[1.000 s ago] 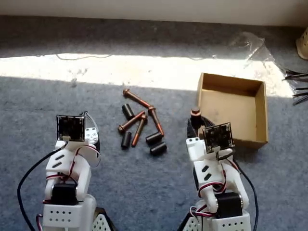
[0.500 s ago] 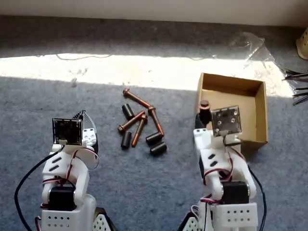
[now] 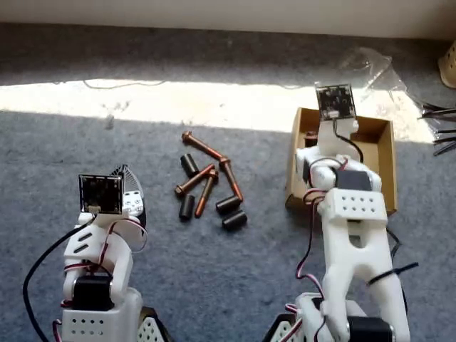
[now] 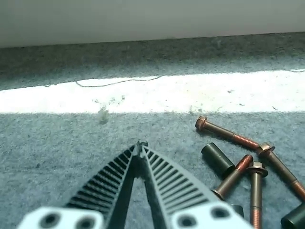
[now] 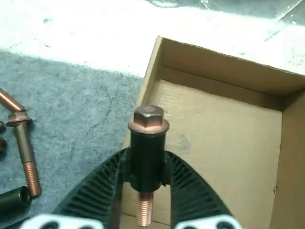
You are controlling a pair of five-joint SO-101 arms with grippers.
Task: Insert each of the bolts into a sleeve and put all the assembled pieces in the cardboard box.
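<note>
My right gripper (image 5: 143, 171) is shut on an assembled piece (image 5: 147, 152), a copper bolt through a black sleeve, held upright over the near left edge of the open cardboard box (image 5: 224, 138). From above, that arm stretches over the box (image 3: 385, 153) and its gripper (image 3: 311, 142) is mostly hidden under the wrist. My left gripper (image 4: 139, 149) is shut on nothing, well above the grey carpet, left of the loose parts. Several copper bolts (image 3: 203, 146) and black sleeves (image 3: 189, 164) lie in a heap between the arms; the left wrist view shows bolts (image 4: 224, 133) and a sleeve (image 4: 217, 159) too.
Grey carpet with a sunlit strip (image 3: 142, 103) runs across the back. A clear plastic bag (image 3: 370, 64) lies behind the box and dark tools (image 3: 438, 128) at the far right edge. The box interior looks bare.
The right arm has extended forward, carrying the bolt-and-sleeve piece from beside the box to over its near left edge. The left arm has barely shifted.
</note>
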